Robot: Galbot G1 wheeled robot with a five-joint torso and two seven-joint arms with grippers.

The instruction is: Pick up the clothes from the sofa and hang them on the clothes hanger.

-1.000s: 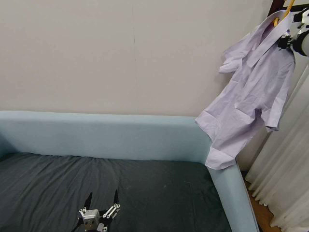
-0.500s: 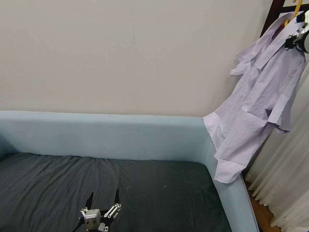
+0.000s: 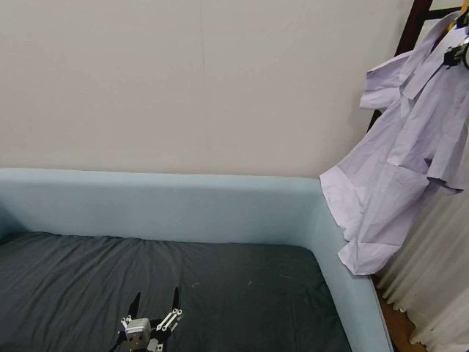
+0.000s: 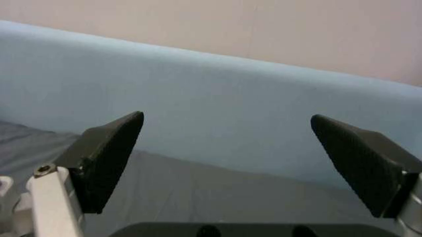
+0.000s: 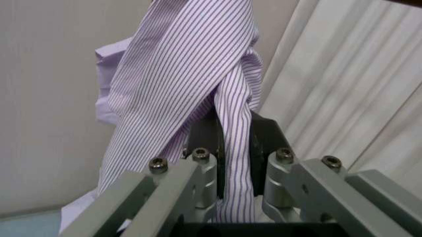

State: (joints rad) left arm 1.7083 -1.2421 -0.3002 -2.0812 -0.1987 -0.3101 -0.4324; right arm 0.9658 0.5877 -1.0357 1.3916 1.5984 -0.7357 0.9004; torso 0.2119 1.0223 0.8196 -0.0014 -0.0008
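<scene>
Shirt (image 3: 410, 147) hangs from the clamped right gripper (image 5: 232, 143) by one thin fold — it may slip; left gripper (image 3: 155, 308) sits open above the sofa (image 3: 183, 207).

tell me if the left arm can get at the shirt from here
Probably not. The left pincer hangs open low over the seat cushion; the shirt hangs high by the sofa's armrest, clamped in the right pincer. Nothing blocks the way, but it looks too far.

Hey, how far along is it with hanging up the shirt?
Done: the shirt hangs clear of the sofa seat. In hand: the right tool is shut on it, high beside a dark post. Remaining: hanging it and letting go. The left tool sits open over the seat.
</scene>
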